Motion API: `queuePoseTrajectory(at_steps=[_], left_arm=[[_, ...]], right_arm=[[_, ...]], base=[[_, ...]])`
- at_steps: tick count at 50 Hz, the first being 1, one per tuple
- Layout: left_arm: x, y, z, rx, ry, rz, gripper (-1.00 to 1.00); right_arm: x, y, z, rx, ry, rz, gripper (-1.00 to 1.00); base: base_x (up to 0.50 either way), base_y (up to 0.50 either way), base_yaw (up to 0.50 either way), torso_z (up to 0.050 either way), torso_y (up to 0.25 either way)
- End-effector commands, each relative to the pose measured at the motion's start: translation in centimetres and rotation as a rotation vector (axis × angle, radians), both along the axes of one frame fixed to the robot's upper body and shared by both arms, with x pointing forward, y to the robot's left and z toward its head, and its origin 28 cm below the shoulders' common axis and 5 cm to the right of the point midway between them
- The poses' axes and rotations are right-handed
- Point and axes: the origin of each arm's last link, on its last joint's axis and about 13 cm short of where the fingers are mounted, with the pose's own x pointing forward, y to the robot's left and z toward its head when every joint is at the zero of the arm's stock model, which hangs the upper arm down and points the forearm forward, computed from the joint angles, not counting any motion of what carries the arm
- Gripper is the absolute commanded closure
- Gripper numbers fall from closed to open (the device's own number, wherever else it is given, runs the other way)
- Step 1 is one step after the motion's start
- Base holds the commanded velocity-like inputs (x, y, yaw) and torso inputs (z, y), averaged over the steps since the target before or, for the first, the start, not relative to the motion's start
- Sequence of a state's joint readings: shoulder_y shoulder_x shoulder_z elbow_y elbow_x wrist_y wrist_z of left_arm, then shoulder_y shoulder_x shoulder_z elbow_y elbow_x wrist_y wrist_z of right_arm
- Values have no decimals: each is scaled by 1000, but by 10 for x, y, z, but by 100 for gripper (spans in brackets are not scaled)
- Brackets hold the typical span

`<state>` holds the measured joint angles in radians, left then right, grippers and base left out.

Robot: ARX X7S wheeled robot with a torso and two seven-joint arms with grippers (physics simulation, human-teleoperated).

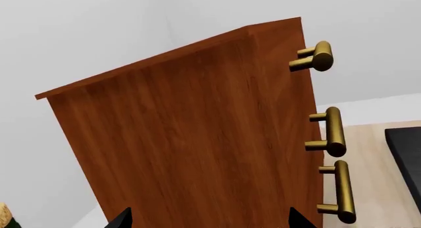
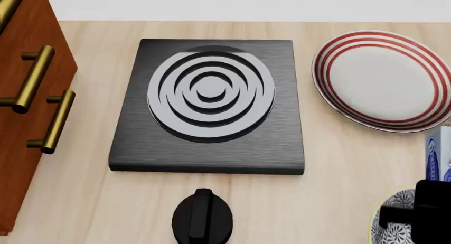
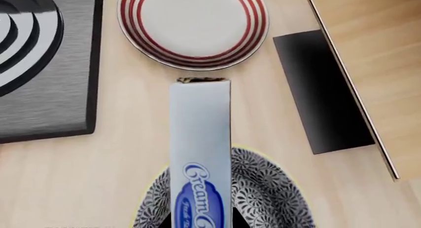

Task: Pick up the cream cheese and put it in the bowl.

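Observation:
My right gripper is shut on the cream cheese, a light blue-grey box with a dark blue oval label. It holds the box directly over the blue-and-white patterned bowl. In the head view the box sticks out at the right edge, above the dark right gripper and the bowl's rim in the bottom right corner. My left gripper is open and empty. It faces the side of a wooden cabinet.
A white plate with red rings lies beyond the bowl. A black stove plate with its knob fills the middle. The cabinet with brass handles stands at the left. A dark slab lies by the table's right edge.

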<state>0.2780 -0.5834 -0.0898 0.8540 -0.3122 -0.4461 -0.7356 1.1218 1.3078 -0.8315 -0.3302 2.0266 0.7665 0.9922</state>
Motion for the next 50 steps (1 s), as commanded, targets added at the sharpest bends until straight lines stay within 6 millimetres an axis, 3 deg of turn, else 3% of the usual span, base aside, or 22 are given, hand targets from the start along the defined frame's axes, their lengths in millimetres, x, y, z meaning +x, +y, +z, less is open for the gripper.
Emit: queuePoseTrajectory(at_steps=[1,50], left_arm=[[1,0,0,2,1,0,-100],[1,0,0,2,5,1,-100]], right_arm=[[4,-4,-3,-21,-17,-14,100],[19,-11,-31,-45,-45,-60,100]], base=[[0,0,0,0,0],[0,0,0,0,1]])
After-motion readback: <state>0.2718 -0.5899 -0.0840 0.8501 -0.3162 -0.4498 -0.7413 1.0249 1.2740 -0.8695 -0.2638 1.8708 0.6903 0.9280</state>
